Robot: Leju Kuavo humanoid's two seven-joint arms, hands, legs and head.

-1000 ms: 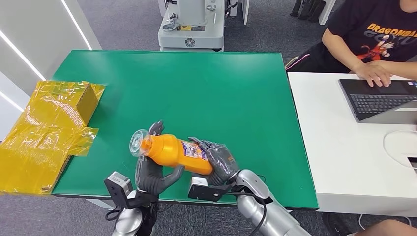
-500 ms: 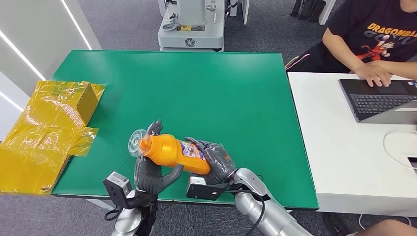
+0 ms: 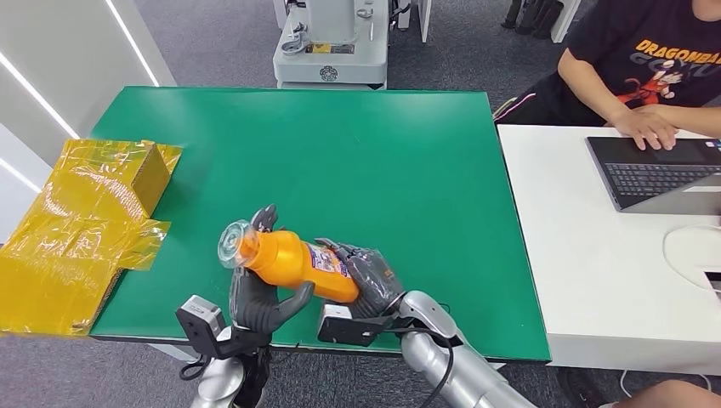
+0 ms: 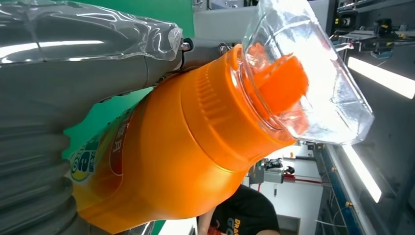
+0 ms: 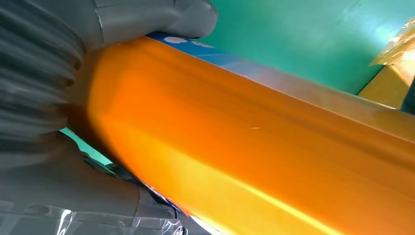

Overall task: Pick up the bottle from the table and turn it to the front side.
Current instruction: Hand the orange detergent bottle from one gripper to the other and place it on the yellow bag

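Observation:
An orange bottle (image 3: 293, 263) with a clear cap (image 3: 231, 244) and a blue-and-white label lies on its side in the air above the near edge of the green table (image 3: 340, 153), cap toward the left. My right hand (image 3: 371, 277) grips its lower body. My left hand (image 3: 258, 299) cups the neck end from beneath, one finger rising behind the cap. In the left wrist view the bottle (image 4: 186, 142) lies against my fingers. In the right wrist view the orange bottle body (image 5: 244, 147) sits inside my grip.
A box wrapped in yellow film (image 3: 85, 221) stands at the table's left edge. A white desk (image 3: 595, 272) adjoins on the right, where a person (image 3: 655, 59) works at a laptop (image 3: 655, 174). A grey machine base (image 3: 332, 51) stands beyond the far edge.
Both hands and the bottle have drifted slightly left. The cap end has stayed at about the same height.

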